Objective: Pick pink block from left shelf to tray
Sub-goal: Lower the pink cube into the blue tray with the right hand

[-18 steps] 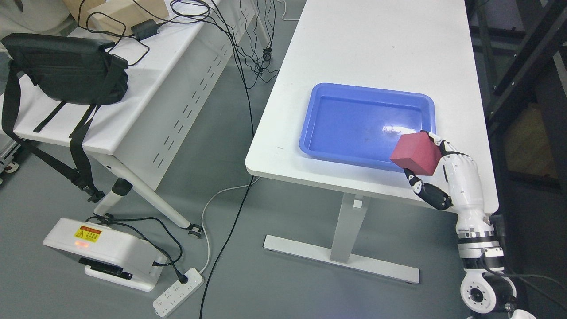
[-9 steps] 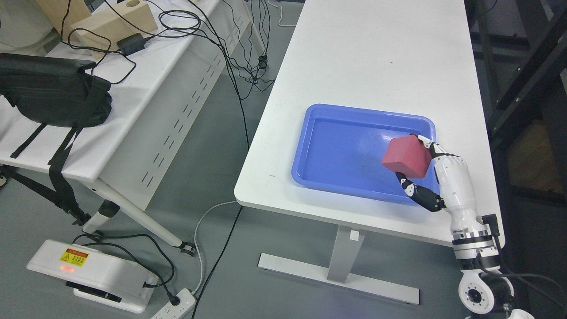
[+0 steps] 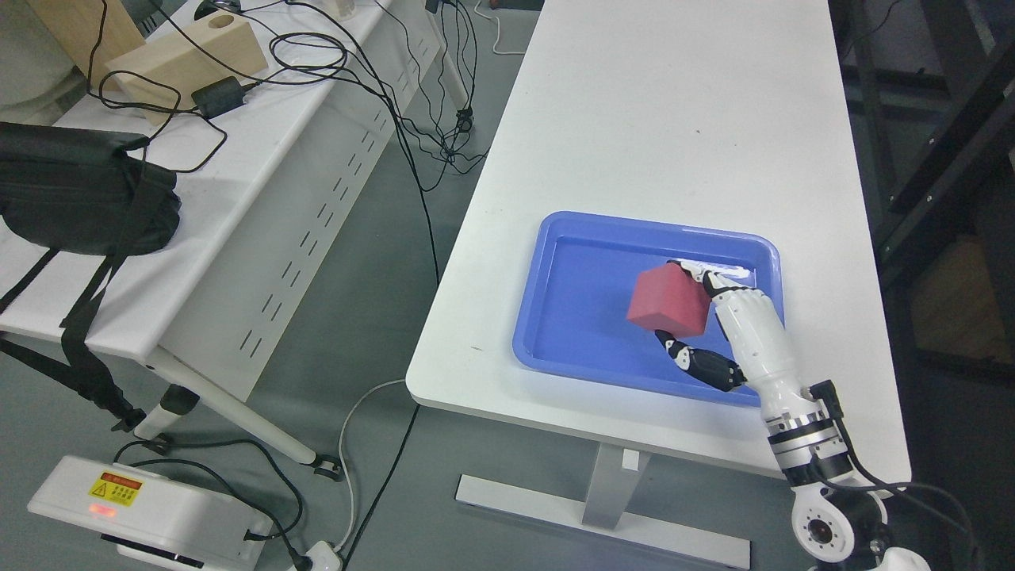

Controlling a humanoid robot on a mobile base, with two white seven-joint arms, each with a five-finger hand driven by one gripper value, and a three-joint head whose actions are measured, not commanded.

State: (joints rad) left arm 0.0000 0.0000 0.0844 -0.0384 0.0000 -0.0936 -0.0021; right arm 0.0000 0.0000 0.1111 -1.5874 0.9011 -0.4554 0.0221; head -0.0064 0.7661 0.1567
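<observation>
Where the right arm enters at lower right: right robot hand [image 3: 698, 321], fingers clamped on the pink block
Pink block: pink block [image 3: 668, 299], a reddish-pink cube, tilted, held over the right half of the tray; whether it touches the tray floor cannot be told
Grip detail: white fingers [image 3: 718, 284] against the block's upper right side, dark thumb [image 3: 702, 365] under its lower edge
Tray: blue tray [image 3: 587, 317], shallow, raised rim, lying near the front edge of the counter; nothing else on its floor
Counter: white counter [image 3: 674, 119], bare surface stretching away behind the tray; a narrow strip left of the tray, a narrow strip in front
Obstruction at the tray: only the forearm crossing the tray's front right rim
Second counter, left: white counter [image 3: 238, 159] with perforated side panel, set well apart across a grey floor aisle
Items on second counter: black bag [image 3: 79, 198] with straps hanging over the edge; wooden block [image 3: 186, 55]; black adapter [image 3: 216, 97]; loose black cables [image 3: 309, 51]
Floor, lower left: white device [image 3: 151, 519] with yellow warning label and a lit red spot; power strip [image 3: 321, 557] at the bottom edge
Right margin: dark shelving frame [image 3: 936, 159] just beside the counter's right edge
Left arm: not seen
</observation>
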